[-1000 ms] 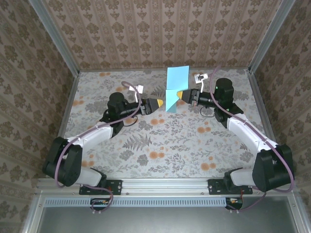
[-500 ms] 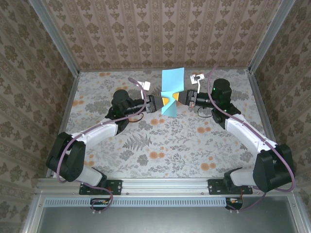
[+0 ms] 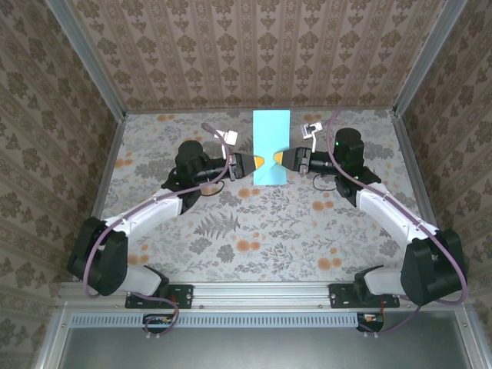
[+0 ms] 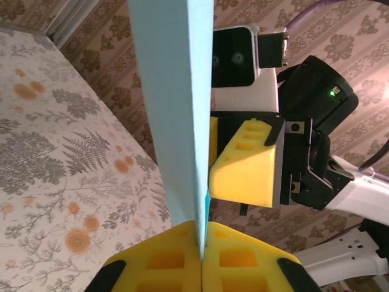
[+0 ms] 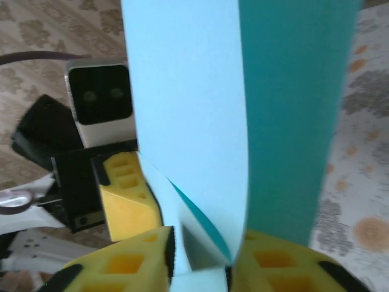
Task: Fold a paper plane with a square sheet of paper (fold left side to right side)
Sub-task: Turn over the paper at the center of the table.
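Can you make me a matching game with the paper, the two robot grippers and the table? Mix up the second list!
Things:
1. sheet of paper
2. left gripper
3. right gripper
4. table

Clues:
A. covered in a flowery pattern
B. jaws open around the paper's right edge in the top view
C. turquoise-blue, between both grippers
D. jaws pinch the paper's left edge in the top view

Pairs: 1-C, 2-D, 3-B, 4-A

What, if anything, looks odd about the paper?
The paper is pinched at its middle by the left gripper, and a small crooked fold shows by the right one.
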`<state>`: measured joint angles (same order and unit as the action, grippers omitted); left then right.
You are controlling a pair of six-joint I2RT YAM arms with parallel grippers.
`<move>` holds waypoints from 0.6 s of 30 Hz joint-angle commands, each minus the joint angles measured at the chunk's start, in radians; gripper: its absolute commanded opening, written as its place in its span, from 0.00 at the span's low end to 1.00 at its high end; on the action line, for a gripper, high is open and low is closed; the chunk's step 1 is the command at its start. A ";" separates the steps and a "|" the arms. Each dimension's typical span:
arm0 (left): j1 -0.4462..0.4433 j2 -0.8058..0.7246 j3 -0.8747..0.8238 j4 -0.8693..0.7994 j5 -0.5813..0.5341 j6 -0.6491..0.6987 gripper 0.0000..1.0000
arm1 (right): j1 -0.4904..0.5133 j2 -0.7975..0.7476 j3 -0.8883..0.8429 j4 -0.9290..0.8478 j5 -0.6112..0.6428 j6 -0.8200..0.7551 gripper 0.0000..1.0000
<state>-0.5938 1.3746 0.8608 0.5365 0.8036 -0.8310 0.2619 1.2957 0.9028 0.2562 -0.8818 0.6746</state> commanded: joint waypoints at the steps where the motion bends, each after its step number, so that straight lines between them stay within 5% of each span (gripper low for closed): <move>1: -0.025 -0.061 0.058 -0.333 -0.101 0.205 0.02 | -0.026 -0.081 -0.013 -0.176 0.143 -0.108 0.37; 5: -0.125 -0.083 0.182 -0.805 -0.431 0.455 0.00 | -0.047 -0.159 -0.030 -0.370 0.361 -0.200 0.47; 9: -0.253 -0.044 0.280 -1.083 -0.791 0.533 0.00 | -0.050 -0.227 -0.038 -0.543 0.596 -0.269 0.59; 14: -0.395 0.088 0.385 -1.346 -1.213 0.421 0.00 | -0.064 -0.282 -0.043 -0.726 0.905 -0.284 0.79; 18: -0.467 0.204 0.474 -1.493 -1.403 0.272 0.00 | -0.085 -0.338 -0.074 -0.788 1.092 -0.269 1.00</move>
<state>-1.0309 1.5230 1.2747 -0.7200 -0.3195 -0.4538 0.1909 1.0046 0.8555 -0.4080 -0.0284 0.4156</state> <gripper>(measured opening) 0.048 0.986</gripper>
